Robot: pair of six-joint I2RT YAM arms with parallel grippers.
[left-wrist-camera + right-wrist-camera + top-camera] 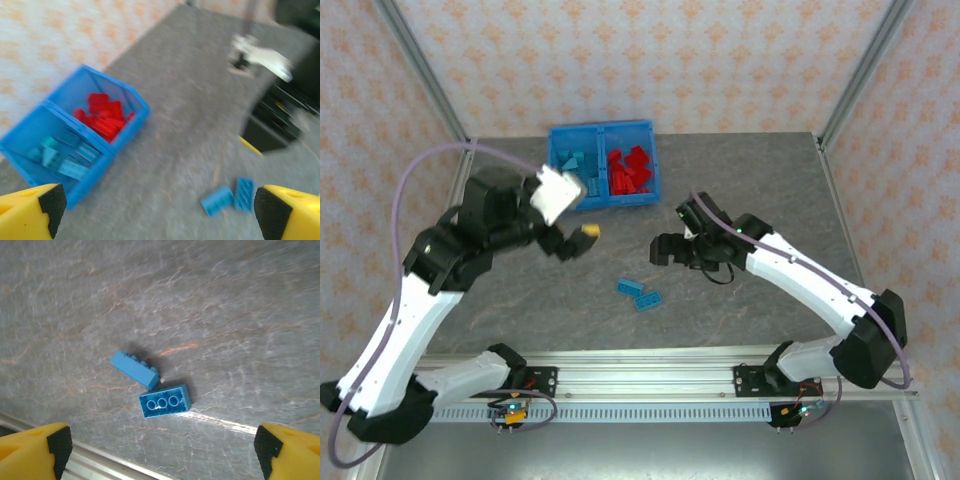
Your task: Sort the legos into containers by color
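Two blue legos outside the bin; both pincers released.
L gripper hangs just in front of the bin's left corner, fingers wide apart, nothing btw them. Bin's left compartment holds light blue legos, right compartment red legos. The two blue ones lie on the table well in front of the bin, touching, one w/ underside up. R gripper, front-right of the bin, is also spread, empty.

The table looks like matt grey stone veined with orange, with a faint sheen at lower right. The loose blue legos are smooth, glossy plastic. The bin is translucent blue plastic and the rail is brushed metal.
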